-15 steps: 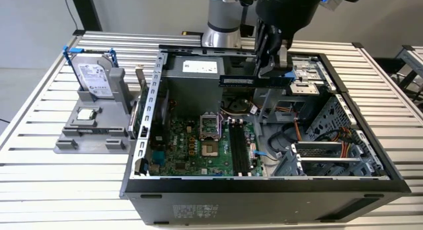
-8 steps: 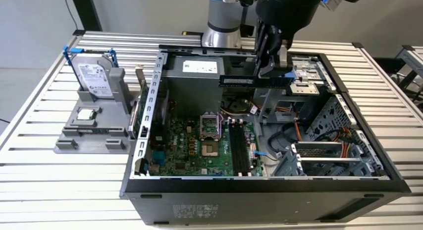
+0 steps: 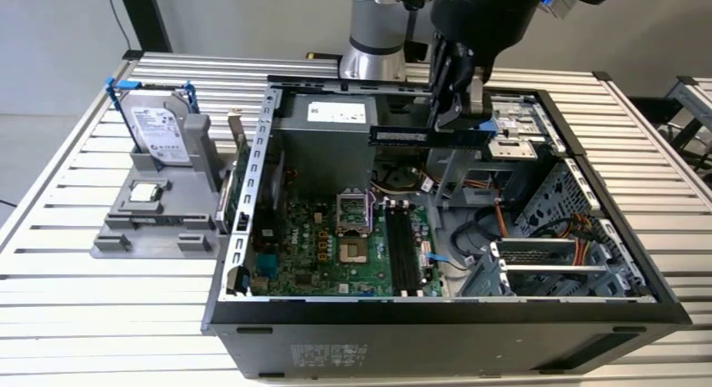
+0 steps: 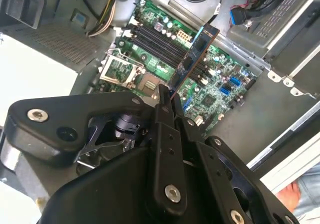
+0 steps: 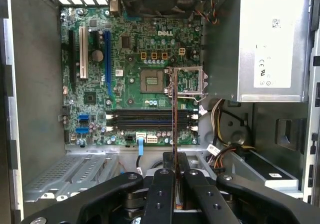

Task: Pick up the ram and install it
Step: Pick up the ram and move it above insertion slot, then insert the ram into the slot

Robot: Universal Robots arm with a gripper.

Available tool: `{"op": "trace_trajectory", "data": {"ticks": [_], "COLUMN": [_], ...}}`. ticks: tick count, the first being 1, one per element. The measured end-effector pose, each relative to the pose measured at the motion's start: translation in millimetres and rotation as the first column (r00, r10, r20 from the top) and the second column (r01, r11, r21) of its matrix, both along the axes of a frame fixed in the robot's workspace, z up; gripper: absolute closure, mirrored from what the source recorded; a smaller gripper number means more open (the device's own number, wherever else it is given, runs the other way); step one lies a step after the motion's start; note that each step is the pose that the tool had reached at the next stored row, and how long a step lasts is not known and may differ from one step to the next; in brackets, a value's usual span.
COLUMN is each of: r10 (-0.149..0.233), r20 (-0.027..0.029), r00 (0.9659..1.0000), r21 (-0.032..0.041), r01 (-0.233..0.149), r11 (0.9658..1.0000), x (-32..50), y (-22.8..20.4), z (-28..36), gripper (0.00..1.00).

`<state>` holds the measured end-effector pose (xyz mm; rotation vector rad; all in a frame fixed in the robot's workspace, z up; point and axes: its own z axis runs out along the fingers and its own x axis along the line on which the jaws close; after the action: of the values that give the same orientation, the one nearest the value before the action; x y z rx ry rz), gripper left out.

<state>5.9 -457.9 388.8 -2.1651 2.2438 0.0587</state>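
Gripping the ram (image 3: 409,136) between closed fingers, the gripper (image 3: 458,120) hung above the motherboard's black memory slots (image 3: 403,249). Stick sat well clear of those slots, long axis crosswise to them.

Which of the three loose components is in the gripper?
The ram, a thin stick held above the open case; the hard drive and the processor sit on the grey stand outside it.
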Motion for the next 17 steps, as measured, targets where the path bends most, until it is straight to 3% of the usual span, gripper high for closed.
{"op": "trace_trajectory", "data": {"ticks": [4,8,12,17], "r10": [-0.072,-0.139,-0.203,-0.280], "r20": [0.0000,0.0000,0.0000,0.0000], "r00": [0.9974,0.9904,0.9791,0.9600], "r21": [0.0000,0.0000,-0.0002,-0.0002], "r01": [0.072,0.139,0.203,0.280], "r11": [0.9974,0.9904,0.9791,0.9600], "x": [-0.1,-0.1,-0.1,-0.1], "y": [0.0,0.0,0.0,0.0], "z": [0.0,0.0,0.0,-0.1], "gripper": [1.00,1.00,1.00,1.00]}}
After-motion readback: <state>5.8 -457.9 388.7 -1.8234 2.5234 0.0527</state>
